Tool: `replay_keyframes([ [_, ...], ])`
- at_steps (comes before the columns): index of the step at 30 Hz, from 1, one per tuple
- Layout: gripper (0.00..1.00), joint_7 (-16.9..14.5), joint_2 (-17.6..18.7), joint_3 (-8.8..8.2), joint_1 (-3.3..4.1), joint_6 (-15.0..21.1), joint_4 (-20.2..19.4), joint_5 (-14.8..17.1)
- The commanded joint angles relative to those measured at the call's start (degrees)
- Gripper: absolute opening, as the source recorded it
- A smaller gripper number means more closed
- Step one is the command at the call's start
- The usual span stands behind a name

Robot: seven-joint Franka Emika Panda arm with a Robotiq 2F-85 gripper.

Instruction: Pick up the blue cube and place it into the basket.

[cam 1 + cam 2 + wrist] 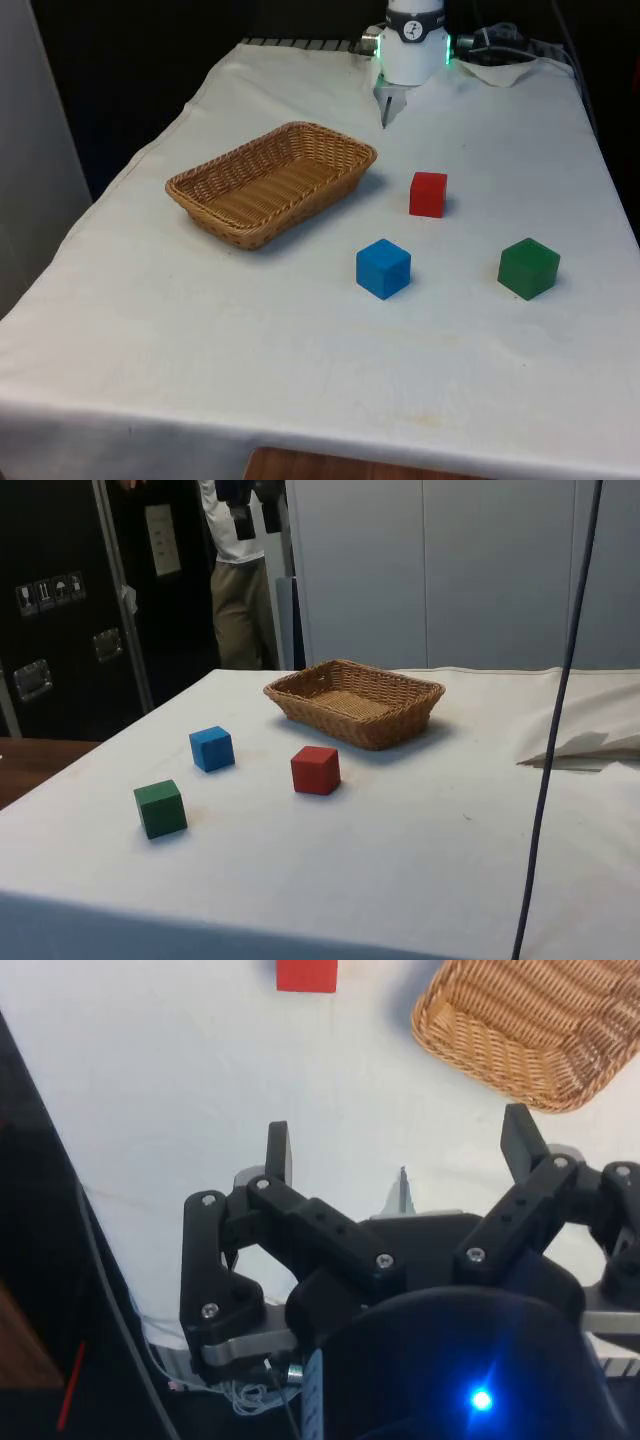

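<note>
1. Blue cube [383,268] sits on the white cloth [300,380] toward the near side of the table, right of the wicker basket [272,182] in the front view and well apart from it. Untouched.
2. Neighbours: red cube [428,194] just beyond it on the far side, green cube [528,268] off to the front view's right. Both apart from blue, so there's room for fingers on either side.
3. Gripper [400,1155] is at the far end of the table, spread wide, nothing between the fingers. Well away from the cube.
4. Handling guess: small rigid block, probably light, flat matte faces, not fragile.
5. Grip: come straight down, pinch two opposite vertical faces around mid-height. It's turned slightly, so align the wrist first.
6. Basket is shallow, open-topped and empty, so dropping it in looks easy.
</note>
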Motion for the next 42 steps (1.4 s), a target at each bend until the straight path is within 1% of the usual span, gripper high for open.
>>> replay_keyframes([
  [1, 1.00, 0.06, 0.23, 0.11, 0.00, 0.00, 0.29, 0.00],
  [2, 1.00, 0.46, 1.15, 0.34, 0.17, -0.34, 1.32, -0.11],
  [5, 1.00, 0.57, 2.12, 0.63, 0.23, -0.52, 2.52, -0.17],
  [8, 1.00, 0.57, 3.72, 1.03, 0.23, -0.69, 4.41, -0.17],
  [9, 1.00, 0.23, 3.32, 0.97, 0.06, -0.06, 3.90, 0.00],
  [10, 1.00, 0.52, 4.13, 1.15, 0.23, -0.63, 4.87, -0.11],
  [12, 1.00, 0.46, 5.21, 1.32, 0.23, -0.63, 6.13, -0.11],
  [17, 1.00, 0.29, 6.93, 1.55, 0.11, -0.34, 7.85, -0.06],
  [18, 1.00, 0.23, 6.59, 1.55, 0.11, -0.11, 7.56, 0.00],
  [25, 1.00, 0.17, 9.22, 1.55, 0.00, 0.46, 9.34, 0.34],
  [27, 1.00, 0.23, 8.71, 1.55, 0.06, 0.23, 9.00, 0.00],
  [28, 1.00, 0.23, 9.45, 1.55, 0.00, 0.63, 9.45, 0.40],
  [36, 1.00, 1.95, 11.86, 1.49, -0.06, 1.66, 11.00, 0.40],
  [37, 1.00, 1.49, 11.63, 1.55, -0.06, 1.66, 10.83, 0.17],
  [38, 1.00, 2.64, 12.09, 1.49, -0.06, 1.78, 11.12, 0.40],
  [42, 1.00, 4.35, 12.49, 1.49, 0.00, 2.12, 11.00, 0.34],
])
